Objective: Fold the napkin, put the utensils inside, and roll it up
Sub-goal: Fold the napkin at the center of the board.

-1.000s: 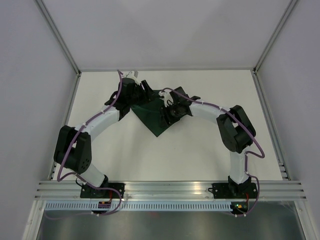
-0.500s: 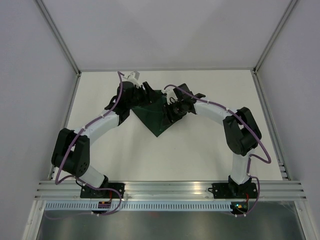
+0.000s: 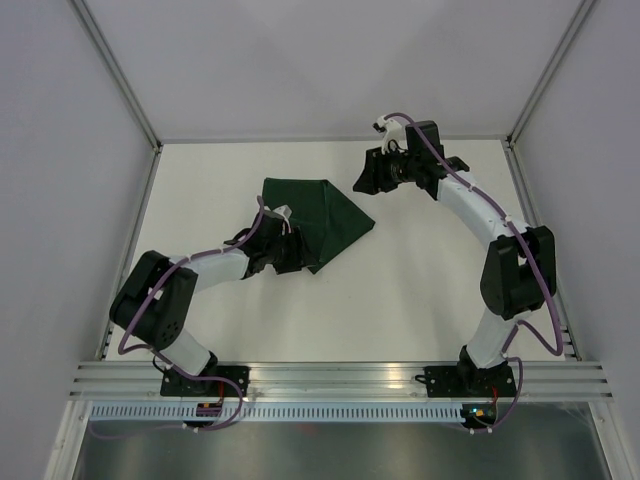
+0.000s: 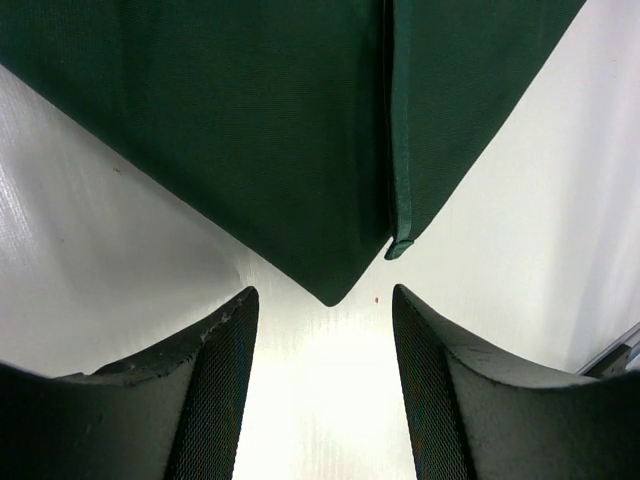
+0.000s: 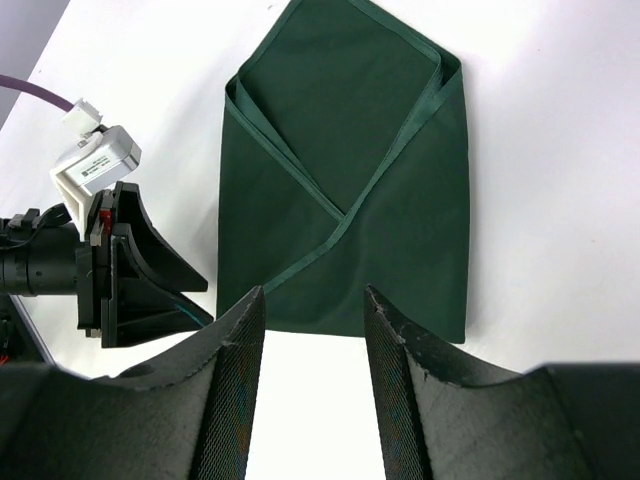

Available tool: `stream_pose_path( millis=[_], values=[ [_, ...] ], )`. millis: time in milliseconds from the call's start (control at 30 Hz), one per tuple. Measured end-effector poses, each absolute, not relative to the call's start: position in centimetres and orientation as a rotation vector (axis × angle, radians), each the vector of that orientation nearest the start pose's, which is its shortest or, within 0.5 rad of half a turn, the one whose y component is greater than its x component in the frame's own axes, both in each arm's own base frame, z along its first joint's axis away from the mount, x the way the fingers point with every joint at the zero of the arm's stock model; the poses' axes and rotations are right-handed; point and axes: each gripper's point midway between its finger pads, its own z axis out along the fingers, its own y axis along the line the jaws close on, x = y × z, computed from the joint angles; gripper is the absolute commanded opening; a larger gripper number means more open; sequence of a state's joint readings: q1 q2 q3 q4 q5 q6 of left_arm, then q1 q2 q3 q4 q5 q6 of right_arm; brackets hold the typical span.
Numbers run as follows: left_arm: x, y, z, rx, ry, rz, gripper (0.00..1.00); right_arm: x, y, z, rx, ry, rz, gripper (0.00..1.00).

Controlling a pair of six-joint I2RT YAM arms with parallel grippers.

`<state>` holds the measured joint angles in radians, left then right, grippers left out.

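The dark green napkin [image 3: 320, 220] lies flat on the white table, folded with two flaps crossing over its middle [image 5: 345, 170]. My left gripper [image 3: 296, 254] sits low at the napkin's near-left side. It is open and empty, with the napkin's corner [image 4: 330, 285] just beyond its fingertips [image 4: 225, 370]. My right gripper [image 3: 362, 182] hangs raised at the back right, apart from the cloth. In its own view it [image 5: 312, 295] is open with nothing between the fingers, looking down over the napkin and the left gripper [image 5: 130, 275]. The utensils are out of view.
The white table [image 3: 420, 290] is bounded by grey walls at the back and both sides, with a metal rail [image 3: 340, 378] along the near edge. The table's near edge [image 4: 610, 350] shows in the left wrist view.
The right gripper has come off the napkin. The left arm came down toward the near side; the right arm swung up and away to the back right. The napkin now lies folded and free.
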<state>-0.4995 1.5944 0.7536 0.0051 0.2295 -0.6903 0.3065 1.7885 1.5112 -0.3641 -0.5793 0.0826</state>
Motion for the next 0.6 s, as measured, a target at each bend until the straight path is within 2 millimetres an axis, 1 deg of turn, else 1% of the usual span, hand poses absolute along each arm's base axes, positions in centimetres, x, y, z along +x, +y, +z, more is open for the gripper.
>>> stream_pose_path(
  millis=[300,400,600],
  values=[
    [29.6,-24.1,4.1,-0.11,2.519,-0.828,0.61,42.8,23.7,19.7,-0.567,2.15,0.859,0.5],
    [29.6,-24.4,4.3,-0.103,2.515,-0.838,0.61,42.9,23.5,19.3,-0.56,2.158,0.861,0.49],
    [30.7,-25.5,5.2,-0.079,2.485,-0.885,0.61,43.3,23.1,18.4,-0.538,2.182,0.864,0.48]
  ],
)
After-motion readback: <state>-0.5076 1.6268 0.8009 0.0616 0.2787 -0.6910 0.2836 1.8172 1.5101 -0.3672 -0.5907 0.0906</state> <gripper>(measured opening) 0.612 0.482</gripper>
